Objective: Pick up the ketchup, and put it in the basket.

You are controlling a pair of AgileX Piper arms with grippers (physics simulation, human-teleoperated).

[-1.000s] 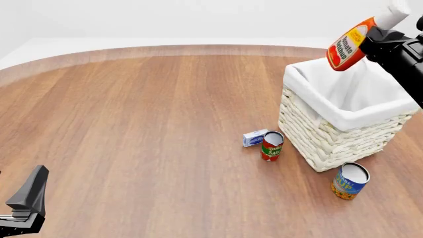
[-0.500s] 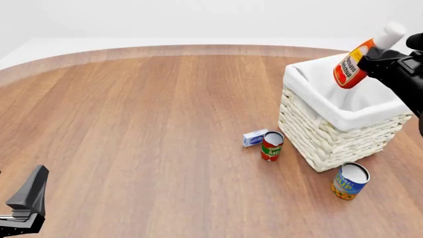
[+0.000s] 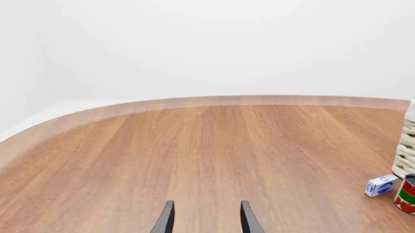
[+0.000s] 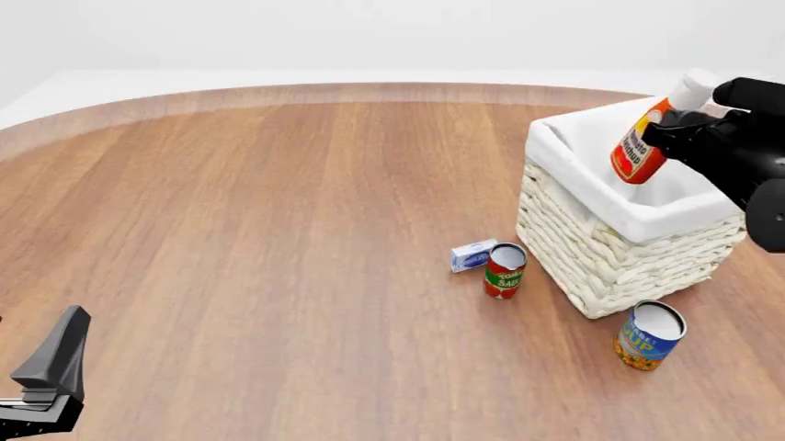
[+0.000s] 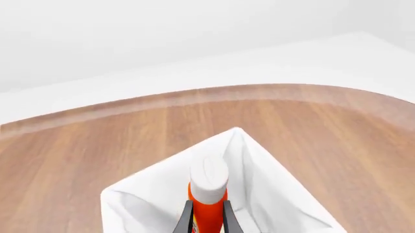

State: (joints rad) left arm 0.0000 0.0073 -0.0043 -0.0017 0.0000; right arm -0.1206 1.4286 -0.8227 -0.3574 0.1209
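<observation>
White walls are backing a round wooden tabletop [image 4: 270, 230]. The basket [image 4: 613, 262] is standing on it, the front view giving its woven sides, the right wrist view only its cloth lining. The right end effector [image 4: 668, 138] is clamping the ketchup [image 4: 638, 152], tilted over the basket's opening; its lower end is hiding only in the right wrist view. The left end effector [image 3: 204, 218], well away from the basket, is showing its fingers apart in its own wrist view, while the front view is cutting them off. Beside the basket's near wall are standing a blue can [image 4: 648, 335] and a red can [image 4: 505, 270]; a small box [image 4: 472, 254] is lying just beyond the red can.
</observation>
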